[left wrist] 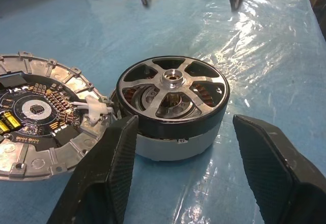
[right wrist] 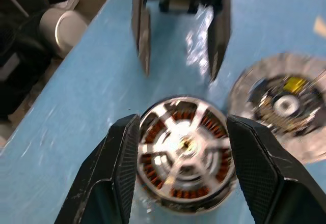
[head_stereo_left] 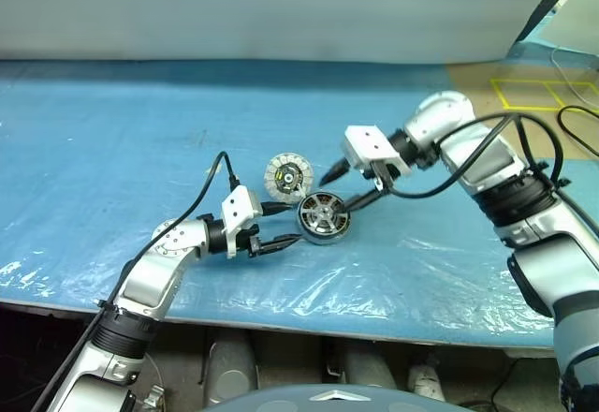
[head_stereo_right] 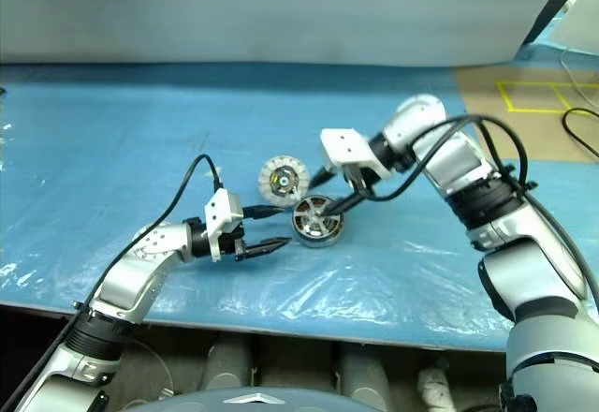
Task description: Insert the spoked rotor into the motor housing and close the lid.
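Silver spoked rotor (left wrist: 172, 89) sits in the motor housing (left wrist: 175, 145), between the released fingers of both the left end effector (head_stereo_left: 285, 225) and right end effector (head_stereo_left: 339, 190); the lid (head_stereo_left: 286, 176) lies beside.

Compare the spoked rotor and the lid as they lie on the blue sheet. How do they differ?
The spoked rotor sits in the motor housing, raised; the lid lies flat on the sheet. The spoked rotor has open gaps between silver spokes; the lid carries a dark centre with yellow marks. Both are round and lie side by side.
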{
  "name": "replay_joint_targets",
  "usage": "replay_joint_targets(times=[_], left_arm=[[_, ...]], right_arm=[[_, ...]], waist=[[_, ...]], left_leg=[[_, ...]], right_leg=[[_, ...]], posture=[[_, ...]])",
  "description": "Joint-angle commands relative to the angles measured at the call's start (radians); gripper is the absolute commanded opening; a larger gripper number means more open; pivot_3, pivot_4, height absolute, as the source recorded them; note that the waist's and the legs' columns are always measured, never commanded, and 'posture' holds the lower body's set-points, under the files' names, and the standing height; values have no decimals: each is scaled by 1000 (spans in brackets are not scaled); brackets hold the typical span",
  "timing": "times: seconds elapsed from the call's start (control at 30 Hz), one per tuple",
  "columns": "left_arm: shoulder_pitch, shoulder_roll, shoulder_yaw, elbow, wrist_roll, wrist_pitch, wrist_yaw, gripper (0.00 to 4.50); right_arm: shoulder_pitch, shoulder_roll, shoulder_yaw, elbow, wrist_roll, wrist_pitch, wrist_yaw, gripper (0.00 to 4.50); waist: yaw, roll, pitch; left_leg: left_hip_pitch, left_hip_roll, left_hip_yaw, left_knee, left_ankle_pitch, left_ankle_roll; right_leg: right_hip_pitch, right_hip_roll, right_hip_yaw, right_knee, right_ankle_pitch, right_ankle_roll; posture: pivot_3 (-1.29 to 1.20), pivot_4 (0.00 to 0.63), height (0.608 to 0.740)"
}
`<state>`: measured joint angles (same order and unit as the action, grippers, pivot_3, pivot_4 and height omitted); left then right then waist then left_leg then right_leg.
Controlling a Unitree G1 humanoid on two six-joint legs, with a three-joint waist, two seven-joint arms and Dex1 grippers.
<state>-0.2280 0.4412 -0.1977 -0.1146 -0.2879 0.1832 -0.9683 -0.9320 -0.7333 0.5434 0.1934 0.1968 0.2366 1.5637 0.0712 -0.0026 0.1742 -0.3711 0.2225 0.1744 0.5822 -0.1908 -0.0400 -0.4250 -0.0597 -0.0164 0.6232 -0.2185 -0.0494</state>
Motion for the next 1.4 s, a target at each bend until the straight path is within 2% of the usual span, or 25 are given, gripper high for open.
replay_joint_targets(times=[0.03,0.1,0.37,0.93,1.23,1.4], left_arm=[[-2,3,5,-28,-8,-6,-2,3143],[-3,6,4,-27,-8,-5,-6,3143],[-7,9,5,-19,-6,-9,-10,3143],[13,4,2,-26,0,-17,5,3143],[8,2,-1,-24,4,-21,5,3143],[8,1,-3,-27,4,-21,6,3143]], right_arm=[[6,1,-27,-61,-7,2,37,1957],[14,15,-21,-56,-28,-10,25,1302],[-17,76,-24,1,-81,-40,21,1302],[47,100,23,13,-131,-62,49,1302],[59,132,38,85,-189,-94,6,1302],[27,169,0,98,-177,-81,-16,1302]], waist=[[-6,0,0],[-9,0,0],[-3,0,0],[-3,0,0],[-5,0,0],[-7,-1,-1]], left_leg=[[0,0,0,0,0,0],[1,1,0,0,0,0],[1,0,0,0,0,0],[1,1,0,0,0,0],[3,1,0,0,0,0],[6,1,0,0,-2,-2]], right_leg=[[0,0,0,0,0,0],[0,1,0,1,0,0],[0,0,0,1,0,0],[0,1,0,1,0,0],[1,1,0,1,0,0],[2,1,1,2,0,0]], posture=[[0,150,740],[0,150,740],[0,150,740],[0,150,740],[0,150,740],[0,150,740]])
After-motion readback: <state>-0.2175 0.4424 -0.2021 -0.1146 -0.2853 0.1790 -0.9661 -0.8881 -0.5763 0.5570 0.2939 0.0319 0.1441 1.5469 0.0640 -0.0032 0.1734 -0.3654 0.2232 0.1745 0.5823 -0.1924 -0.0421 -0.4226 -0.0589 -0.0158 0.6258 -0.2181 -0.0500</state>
